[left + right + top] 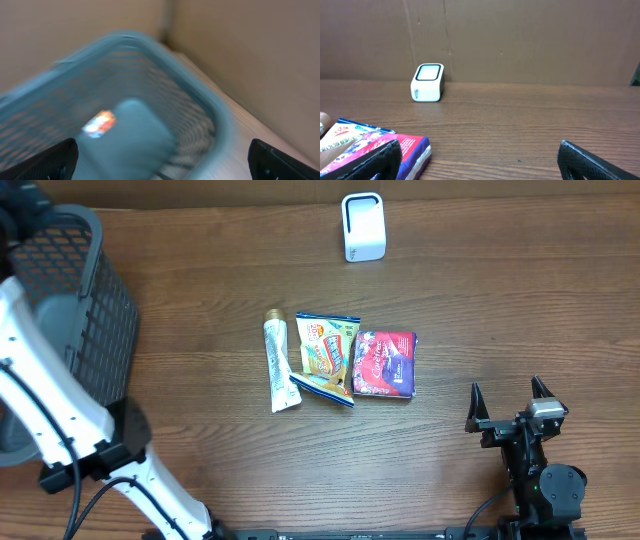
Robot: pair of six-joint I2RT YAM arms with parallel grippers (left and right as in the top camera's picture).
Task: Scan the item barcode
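The left pincer (161,164) hangs over the grey plastic mesh basket (90,300) at the table's ten o'clock corner. From its wrist camera the two black fingertips (55,159) sit at the bottom corners of the frame. They are spread about as far apart as they could be, with nothing between them and touching nothing. Everything below them is smeared. A small orange-and-white patch (100,123) lies on the basket floor, too blurred to name.

The right pincer (506,396) sits low at about four o'clock, aimed toward twelve. Its jaws are also wide apart and empty, and they touch none of the goods.

The items to scan lie side by side in the middle of the brown wooden table (500,290). A white squeeze tube with a gold cap (278,365) is on the nine o'clock side. A yellow snack packet (325,352) is in the centre, and a red-and-purple packet (384,364) is on the three o'clock side. Each touches its neighbour. The red-and-purple packet lies toward ten o'clock from the right pincer, near it but apart.

The small white box-shaped barcode scanner (362,227) stands upright at twelve o'clock near the far edge. It is well apart from the items and from both pincers. In the right wrist view a brown cardboard wall (520,40) stands behind it.
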